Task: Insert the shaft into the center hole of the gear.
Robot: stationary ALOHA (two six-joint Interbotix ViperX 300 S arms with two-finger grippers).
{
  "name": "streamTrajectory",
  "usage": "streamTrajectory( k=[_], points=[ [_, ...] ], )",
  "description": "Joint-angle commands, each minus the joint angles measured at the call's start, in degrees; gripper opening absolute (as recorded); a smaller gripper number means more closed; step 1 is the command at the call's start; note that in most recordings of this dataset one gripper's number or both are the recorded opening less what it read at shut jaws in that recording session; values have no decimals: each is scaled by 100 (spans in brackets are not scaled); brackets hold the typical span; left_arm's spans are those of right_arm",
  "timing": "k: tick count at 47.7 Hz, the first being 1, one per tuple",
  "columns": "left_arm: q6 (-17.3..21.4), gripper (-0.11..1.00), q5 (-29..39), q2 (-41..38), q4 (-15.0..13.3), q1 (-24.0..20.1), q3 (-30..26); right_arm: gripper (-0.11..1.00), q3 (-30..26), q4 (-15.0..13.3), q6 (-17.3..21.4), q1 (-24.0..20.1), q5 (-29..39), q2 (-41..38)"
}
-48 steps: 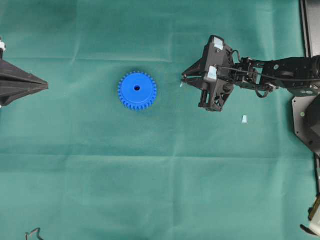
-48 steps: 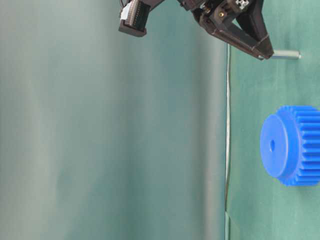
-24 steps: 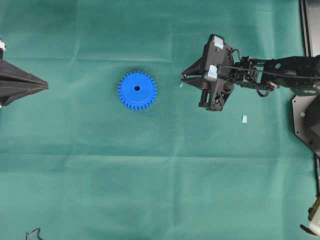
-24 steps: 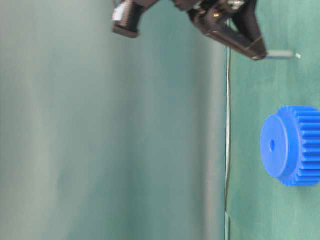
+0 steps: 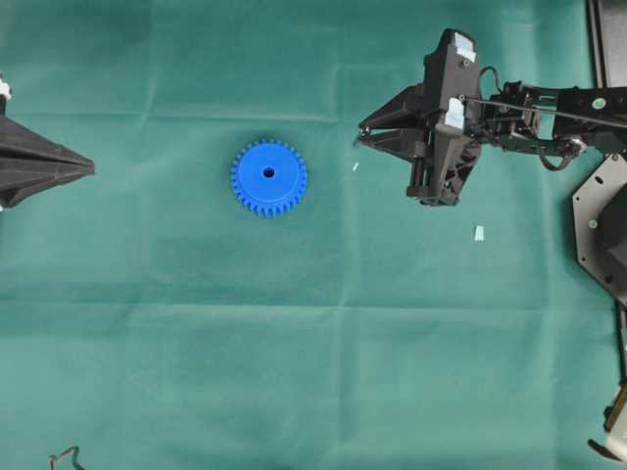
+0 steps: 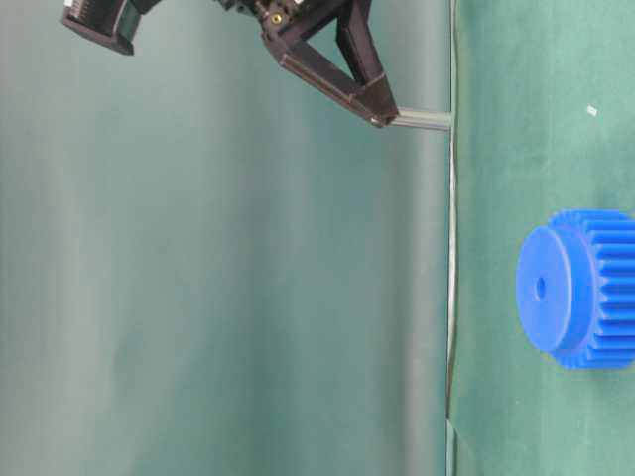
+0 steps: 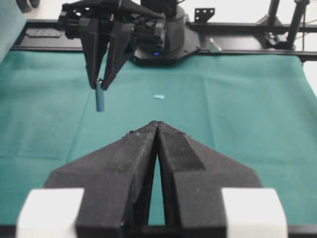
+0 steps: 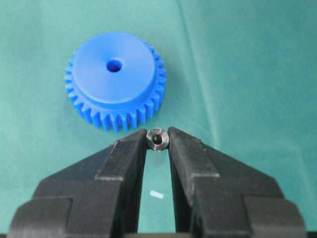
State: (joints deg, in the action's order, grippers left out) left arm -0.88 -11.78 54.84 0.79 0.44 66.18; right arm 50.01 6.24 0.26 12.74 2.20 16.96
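Green cloth covers the whole work surface, and above it the right gripper [image 5: 364,135] is clamped on the shaft [image 6: 422,119], its two fingertips [image 8: 134,144] pinching the upper end of the pin while the rest hangs free below them. In the left wrist view the shaft's long axis runs close to vertical, pointing down at the cloth, though it may be tilted slightly; the views are too coarse to settle that. From the held pin, the gear [image 5: 268,177] lies out ahead of the fingertips and lower, flat on the cloth with its center hole [image 8: 114,65] facing up, well apart from the shaft's tip. So the coming move, as I judge it, turns on carrying the pin sideways over that hole and lining its axis up with it before descending. The left gripper [image 7: 157,126] sits farther from the gear on the opposite side, jaws closed on nothing, so the right arm is the nearer and the only loaded one. Compared with a second ago, the right gripper has risen clear of the cloth and shifted, lifting the shaft with it; the gear has not moved, and a small pale scrap [image 5: 479,233] lies where it did.
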Motion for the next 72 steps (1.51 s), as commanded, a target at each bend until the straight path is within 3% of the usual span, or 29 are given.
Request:
streamTrajectory(
  k=[1,13,39,62,72],
  points=[
    [-9,0,-26,-44,9,9,-158,18,-149,-9,18,-9,0,88],
    [-18,0,-35,-35,9,9,-158,18,-475,-9,26,-167,9,-141],
    [-53,0,-26,-44,9,9,-158,18,-2206,-35,-26,-387,536,-1591],
    [-53,0,-26,-44,18,9,-158,18,-2206,-26,26,-396,475,-1793],
    [-53,0,-26,-44,9,9,-158,18,-2171,0,35,-431,141,-2171]
  ],
)
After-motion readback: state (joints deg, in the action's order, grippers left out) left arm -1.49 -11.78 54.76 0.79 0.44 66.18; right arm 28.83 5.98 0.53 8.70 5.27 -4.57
